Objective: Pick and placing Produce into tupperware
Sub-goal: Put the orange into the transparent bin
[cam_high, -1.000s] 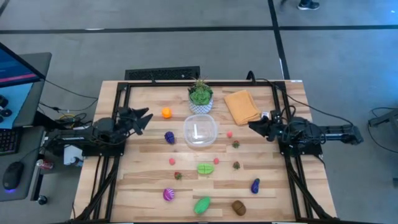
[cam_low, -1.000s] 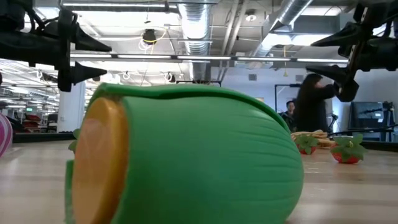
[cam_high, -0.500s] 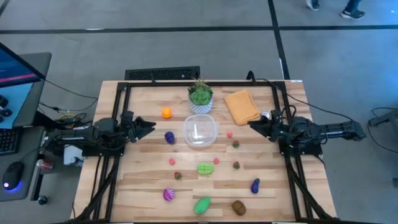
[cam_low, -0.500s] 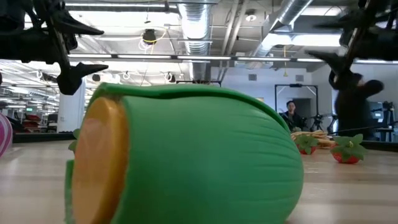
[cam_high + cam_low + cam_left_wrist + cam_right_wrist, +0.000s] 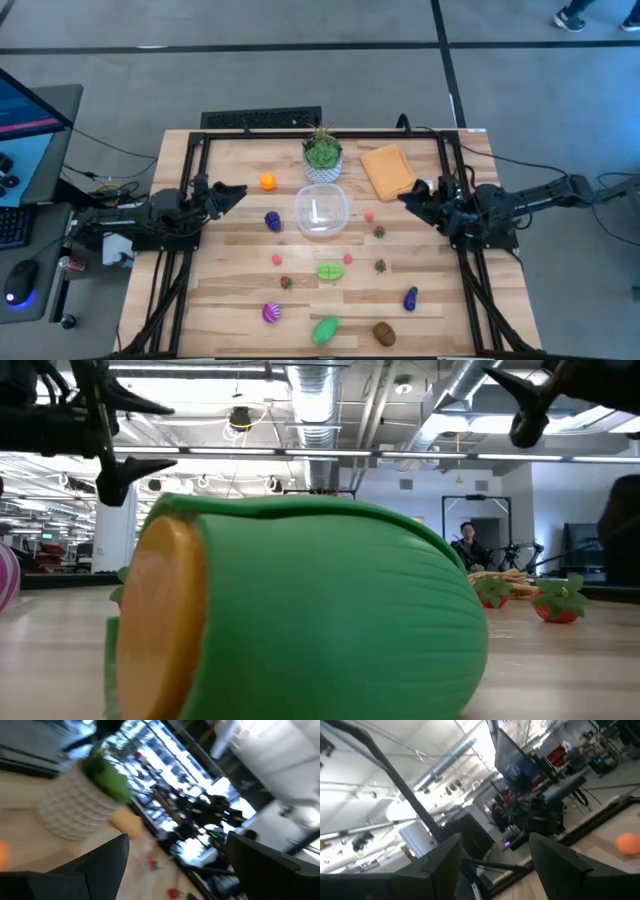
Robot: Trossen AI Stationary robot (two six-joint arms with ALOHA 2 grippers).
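Note:
The tupperware (image 5: 322,211) is a clear squarish container standing on the table's middle. The produce lies scattered around it: an orange piece (image 5: 267,181), a purple one (image 5: 273,220), a green one (image 5: 330,270), small pink and brown pieces, a purple eggplant (image 5: 410,298) and a big green piece (image 5: 325,329) that fills the low view (image 5: 300,610). My left gripper (image 5: 230,190) hovers open at the table's left side, pointing toward the orange piece. My right gripper (image 5: 408,197) hovers open at the right side, raised high (image 5: 520,400).
A green plant in a white pot (image 5: 322,155) stands just beyond the tupperware, and a folded orange cloth (image 5: 389,171) lies at the far right. In the left wrist view the pot (image 5: 80,805) is ahead. A person (image 5: 465,540) sits in the room behind.
My right gripper has risen and tipped upward, climbing toward the top of the low view, while its arm's elbow has lifted. A person who stood in the room on the right has walked off. Nothing on the table has moved.

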